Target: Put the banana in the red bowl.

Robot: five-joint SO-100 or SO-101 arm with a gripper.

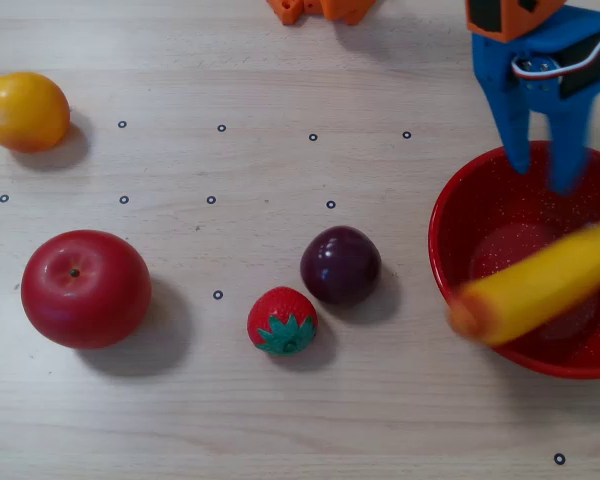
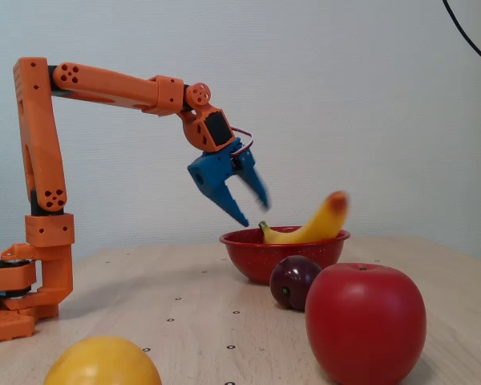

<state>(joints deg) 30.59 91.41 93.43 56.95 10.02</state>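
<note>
The banana (image 1: 545, 285) lies blurred in the red bowl (image 1: 477, 200) at the right of the overhead view, its orange-red end poking out over the near-left rim. In the fixed view the banana (image 2: 317, 224) leans up out of the red bowl (image 2: 256, 257), green tip down inside. My blue gripper (image 1: 542, 172) hangs open over the bowl's far edge with nothing between its fingers. From the side, the gripper (image 2: 254, 212) is clear above the rim, apart from the banana.
A red apple (image 1: 85, 288), a strawberry (image 1: 282, 320) and a dark plum (image 1: 340, 265) sit left of the bowl. A yellow-orange fruit (image 1: 24, 111) is at the far left. The orange arm base (image 2: 16, 297) stands at the table's back.
</note>
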